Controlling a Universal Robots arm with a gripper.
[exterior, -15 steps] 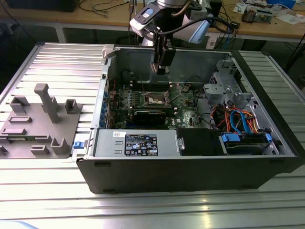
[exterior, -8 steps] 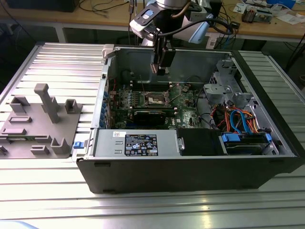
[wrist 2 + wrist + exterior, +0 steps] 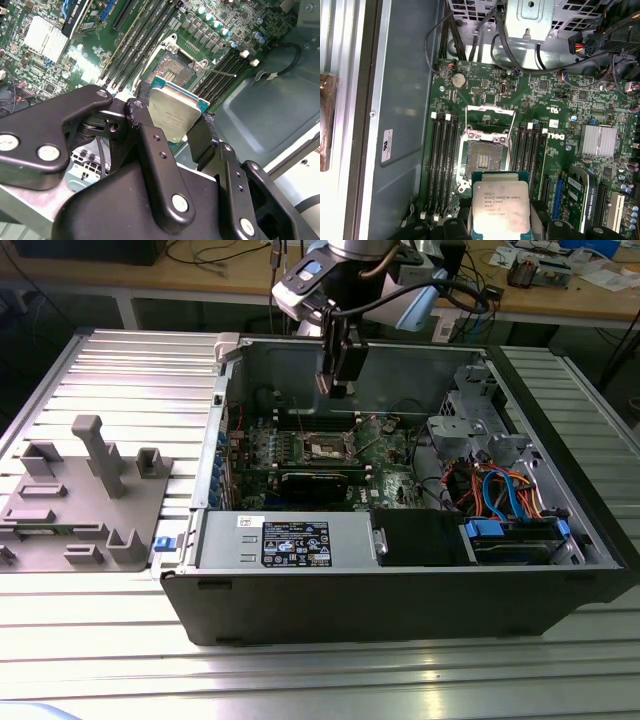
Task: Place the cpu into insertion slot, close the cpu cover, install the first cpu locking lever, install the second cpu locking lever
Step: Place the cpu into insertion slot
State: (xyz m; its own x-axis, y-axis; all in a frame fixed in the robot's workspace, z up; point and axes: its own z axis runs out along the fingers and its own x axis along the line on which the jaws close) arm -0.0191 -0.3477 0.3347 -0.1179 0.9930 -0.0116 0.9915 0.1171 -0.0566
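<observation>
The pincer [image 3: 172,117] is closed on the cpu [image 3: 172,115], its two black fingers [image 3: 137,110] pressing opposite edges of the chip, silver top showing in both wrist views. The chip hangs in the air above the motherboard [image 3: 555,100], apart from it and not yet seated.

In the first wrist view the cpu [image 3: 501,207] sits between the fingertips of the pincer [image 3: 501,225], with the slot [image 3: 482,160] near it. The slot's contact field lies bare, and the cover [image 3: 490,109] stands lifted off it. Black memory slots [image 3: 442,165] run along both sides of the slot.

In the exterior view the pincer [image 3: 338,390] points down into the open case [image 3: 400,600], above the slot [image 3: 328,448], which lies just toward 6 o'clock of the fingertips. The case lies on a ribbed metal surface [image 3: 100,360]. A grey fixture [image 3: 90,500] rests at the case's 9 o'clock, on the exterior view's left, and blue and orange cables [image 3: 500,490] are bundled toward 3 o'clock.
</observation>
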